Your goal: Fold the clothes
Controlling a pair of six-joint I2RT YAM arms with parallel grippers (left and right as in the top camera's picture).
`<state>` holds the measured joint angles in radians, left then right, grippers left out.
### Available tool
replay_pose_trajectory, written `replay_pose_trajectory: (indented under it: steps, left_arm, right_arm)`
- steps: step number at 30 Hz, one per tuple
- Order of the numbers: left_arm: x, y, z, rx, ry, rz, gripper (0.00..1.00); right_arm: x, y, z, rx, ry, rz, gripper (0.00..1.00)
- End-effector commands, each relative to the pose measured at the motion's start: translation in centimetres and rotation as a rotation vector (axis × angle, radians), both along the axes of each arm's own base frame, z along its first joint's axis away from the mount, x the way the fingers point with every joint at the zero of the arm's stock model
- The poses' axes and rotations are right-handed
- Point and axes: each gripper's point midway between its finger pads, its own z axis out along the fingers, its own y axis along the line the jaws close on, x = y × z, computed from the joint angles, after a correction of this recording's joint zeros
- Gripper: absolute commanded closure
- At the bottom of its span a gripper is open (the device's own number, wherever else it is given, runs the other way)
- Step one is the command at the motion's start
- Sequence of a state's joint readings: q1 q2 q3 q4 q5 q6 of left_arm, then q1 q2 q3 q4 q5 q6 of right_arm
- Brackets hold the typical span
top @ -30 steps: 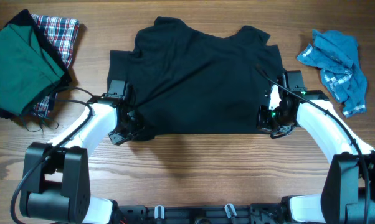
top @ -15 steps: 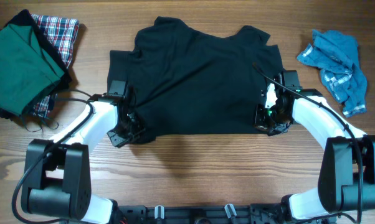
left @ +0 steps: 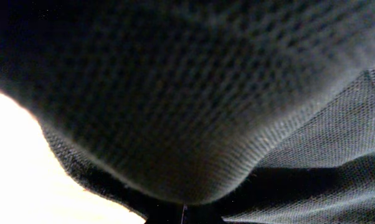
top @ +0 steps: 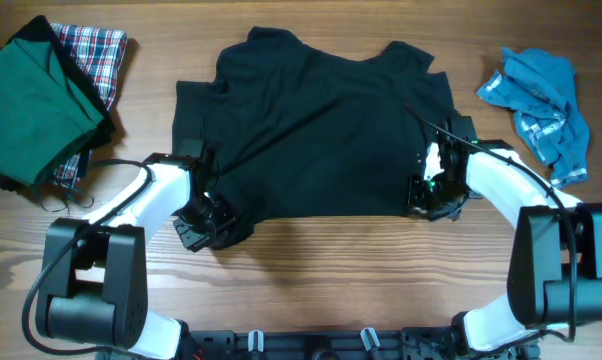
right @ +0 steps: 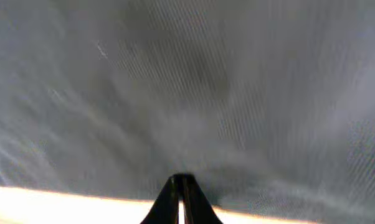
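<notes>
A black t-shirt [top: 321,130] lies spread flat on the wooden table, collar at the far side. My left gripper [top: 213,212] is shut on its near left hem corner, and the black knit fills the left wrist view [left: 194,93]. My right gripper [top: 428,197] is shut on the near right hem corner; the cloth fills the right wrist view [right: 187,87] with the closed fingertips [right: 182,186] pinching it.
A folded green garment [top: 31,95] on a plaid one [top: 96,50] sits at the far left. A crumpled blue garment [top: 541,100] lies at the far right. Bare wood [top: 321,270] runs along the near edge.
Both grippers have moved. The left has moved nearer, bunching the corner; the right has shifted slightly left.
</notes>
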<state>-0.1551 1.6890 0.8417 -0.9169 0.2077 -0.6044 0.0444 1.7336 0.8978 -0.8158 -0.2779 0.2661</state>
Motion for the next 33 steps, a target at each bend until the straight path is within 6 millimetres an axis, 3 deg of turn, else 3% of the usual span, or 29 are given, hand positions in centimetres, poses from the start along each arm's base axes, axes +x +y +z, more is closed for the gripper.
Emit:
replay_pose_trajectory:
  steps: [1,4,7,10,17,24,27,33]
  left_arm:
    - [-1.3,0.0,-0.8,0.001,0.055,-0.001,0.96]
    - [-1.5,0.0,-0.8,0.001,0.060,-0.005,0.96]
    - [-2.2,0.1,-0.6,0.000,0.085,-0.026,0.96]
    - [-2.2,0.2,-0.6,0.007,0.084,-0.027,0.96]
    - [-0.8,0.4,-1.1,0.020,0.023,-0.031,0.96]
    - [-0.7,0.5,-1.1,0.025,0.022,-0.032,0.96]
    - [-0.7,0.5,-1.1,0.025,0.021,-0.032,0.96]
    - [0.4,1.6,-1.5,0.092,-0.030,-0.042,0.96]
  right_arm:
    - [-3.6,-0.4,-1.0,-0.031,0.173,-0.050,0.96]
    - [-4.7,-0.4,-0.7,-0.035,0.218,-0.052,0.96]
    - [-3.9,-0.4,-0.9,-0.035,0.189,-0.070,0.96]
    - [-1.3,0.0,-0.7,-0.004,0.079,-0.031,0.96]
    - [5.3,0.0,3.6,-0.008,-0.255,0.055,0.96]
    - [6.7,-1.4,3.4,-0.092,-0.306,0.053,0.96]
    - [7.0,-3.0,3.0,-0.188,-0.313,0.042,0.96]
    - [6.6,-3.7,0.0,-0.228,-0.233,0.020,0.96]
